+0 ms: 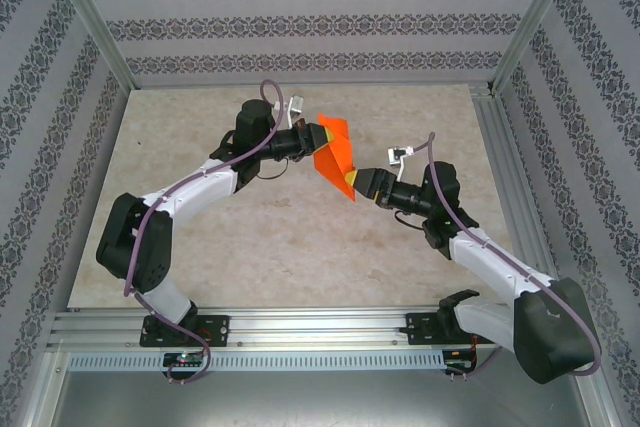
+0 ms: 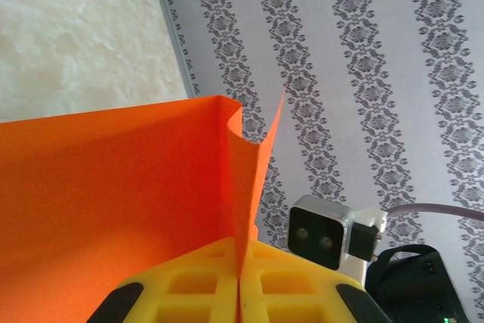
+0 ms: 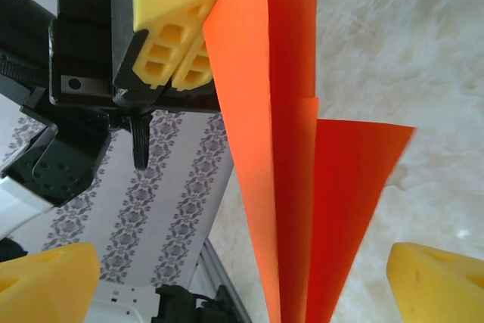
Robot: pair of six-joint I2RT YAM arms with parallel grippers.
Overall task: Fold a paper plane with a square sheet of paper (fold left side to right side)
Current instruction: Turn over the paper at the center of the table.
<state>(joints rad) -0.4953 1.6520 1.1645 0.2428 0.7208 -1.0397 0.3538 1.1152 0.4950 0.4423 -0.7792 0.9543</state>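
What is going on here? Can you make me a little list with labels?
paper: orange, folded, pointed
left hand: shut on the paper
right hand: open, one finger on each side of the paper's point
table: pale, marbled

bright orange paper plane [image 1: 335, 152] — yellow fingers [image 2: 197, 289], beige marbled table [image 1: 300, 247].

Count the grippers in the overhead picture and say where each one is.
2. The left gripper, mid-table, is shut on the orange paper at its upper end. The right gripper, just right, stands open astride its lower tip.
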